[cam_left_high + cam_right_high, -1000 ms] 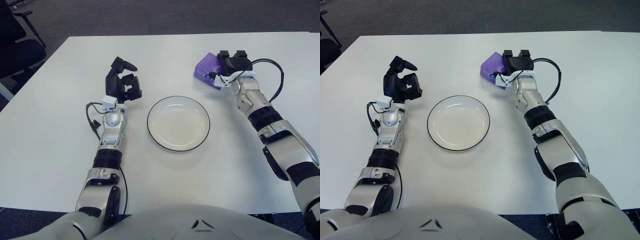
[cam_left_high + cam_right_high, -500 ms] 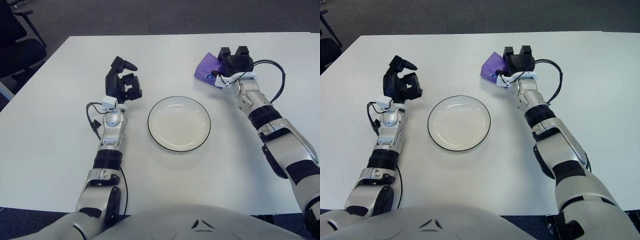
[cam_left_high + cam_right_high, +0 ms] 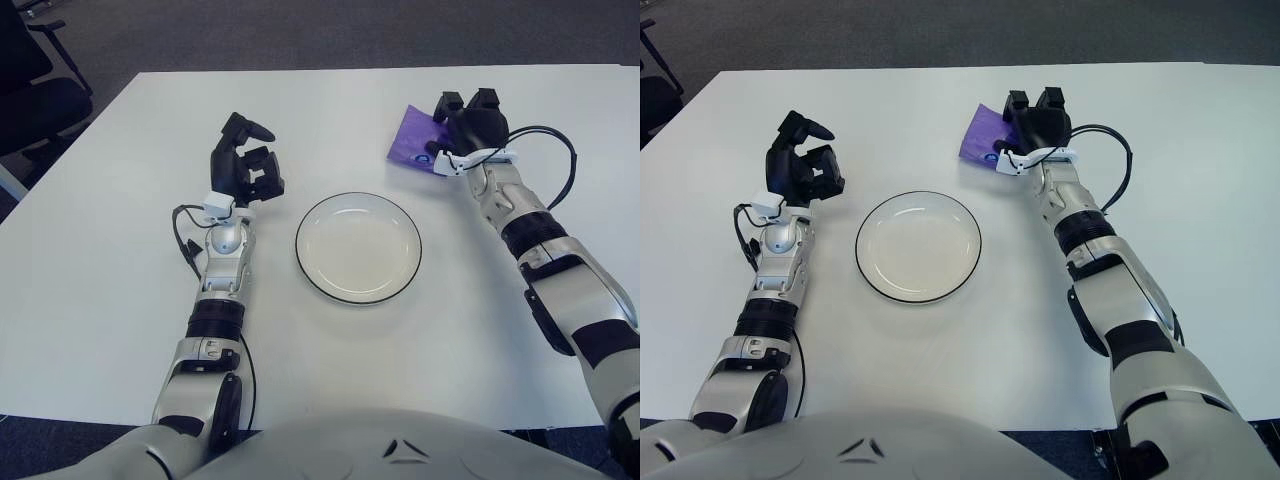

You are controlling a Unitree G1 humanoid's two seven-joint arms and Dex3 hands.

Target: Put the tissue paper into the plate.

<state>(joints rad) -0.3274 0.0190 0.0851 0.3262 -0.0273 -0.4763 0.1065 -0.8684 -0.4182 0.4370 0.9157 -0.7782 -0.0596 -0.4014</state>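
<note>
Here, the white table (image 3: pixel 100 300) is filling nearly the whole view, with dark grey carpet showing beyond its far edge and part of a black office chair (image 3: pixel 35 80) standing off its far left corner. The robot's two arms are reaching forward across the tabletop from the bottom of the frame.

At the centre, the plate (image 3: pixel 357 247), white with a thin dark rim, is sitting empty, so by the look of it the task is only just getting under way: nothing has been delivered yet.

The right hand (image 3: pixel 468 128) is working at the far right of the plate, its dark fingers curling down over the right side of the tissue paper (image 3: pixel 411 138), a purple sheet lying on the table well clear of the plate's rim. The hand is touching the paper, but whether the fingers are actually pinching it or merely pressing on it cannot be told. The sheet is not looking lifted.

The left hand (image 3: pixel 243 165) is showing just left of the plate, raised with its fingers loosely bent and holding nothing.

What is remaining, in all likelihood, is securing the grip, carrying the sheet across to the plate and letting it go there.
</note>
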